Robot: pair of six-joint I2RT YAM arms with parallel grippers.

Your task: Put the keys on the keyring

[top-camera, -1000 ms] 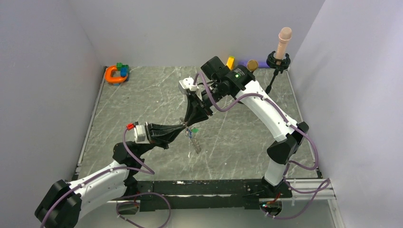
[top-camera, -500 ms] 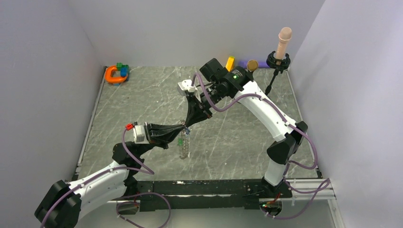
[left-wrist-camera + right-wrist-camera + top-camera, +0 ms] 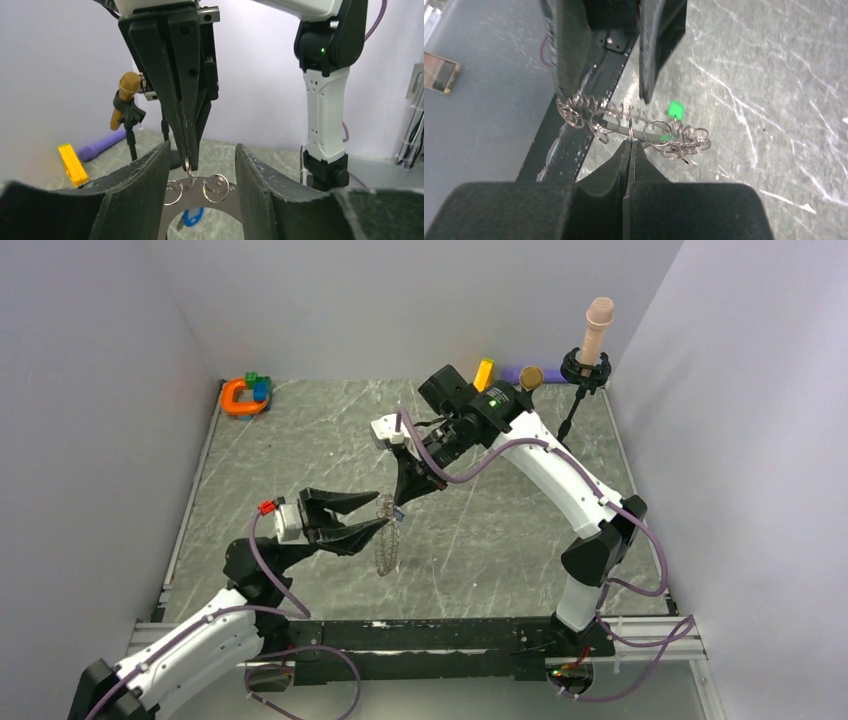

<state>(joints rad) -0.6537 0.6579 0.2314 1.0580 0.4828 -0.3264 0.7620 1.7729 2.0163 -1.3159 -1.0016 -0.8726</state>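
Observation:
The keyring, a silvery plate edged with small split rings, hangs edge-on above the table's middle. My right gripper points down and is shut on one small split ring at the keyring's top edge. In the left wrist view those shut right fingers come down from above. My left gripper is open, its jaws either side of the keyring without touching it. A blue key shows through the ring's centre. Beyond the ring is a green key. Whether either hangs on it I cannot tell.
An orange horseshoe toy with small blocks sits in the back left corner. At the back right are a yellow bar, a purple object and a microphone on a stand. Grey walls enclose the marbled table.
My left gripper has opened, let go of the keyring and drawn back slightly left. My right gripper has shut on a small ring, and the keyring now hangs from it alone.

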